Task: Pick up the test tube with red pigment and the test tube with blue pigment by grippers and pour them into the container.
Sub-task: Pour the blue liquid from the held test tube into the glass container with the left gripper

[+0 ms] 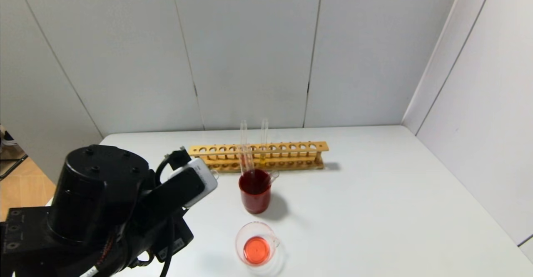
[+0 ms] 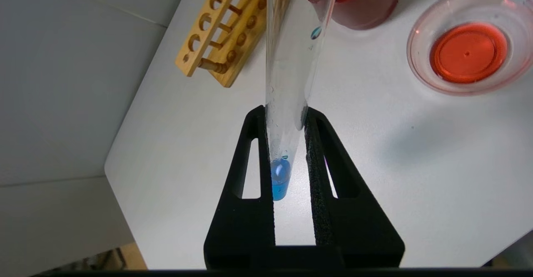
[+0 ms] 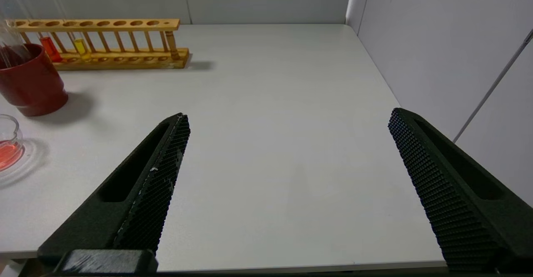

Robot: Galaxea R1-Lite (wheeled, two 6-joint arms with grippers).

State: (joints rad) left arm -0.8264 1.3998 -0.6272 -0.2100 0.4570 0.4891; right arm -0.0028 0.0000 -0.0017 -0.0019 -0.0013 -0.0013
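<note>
The left gripper (image 2: 287,114) was at the left near edge of the table (image 1: 374,210), raised above its surface. Its fingers (image 2: 318,160) were closed tightly on the test tube with blue pigment (image 2: 293,73), holding it at the lower part. The little blue liquid sat in the rounded bottom of the tube, between the two fingers, and the open end of the tube pointed away from the wrist toward the dark red cup (image 1: 255,191). In the head view the left arm hid the gripper and the tube.

Behind, near the wall, the wooden rack (image 1: 258,156) lay across the table. Two tubes stood in it side by side: one with red liquid (image 3: 51,48) and one with yellow liquid (image 3: 82,48). The dark red cup stood just in front of the rack, and clear empty tubes leaned inside it.

The container (image 1: 256,243) stood nearer to the robot than the red cup, close to the front edge of the table and to the right of the left arm. It already held a shallow layer of orange-red liquid. The blue tube was not over it.

The right gripper (image 3: 287,123) hung above the bare right part of the table, well apart from all the things. Its fingers (image 3: 158,177) were wide open and held nothing
</note>
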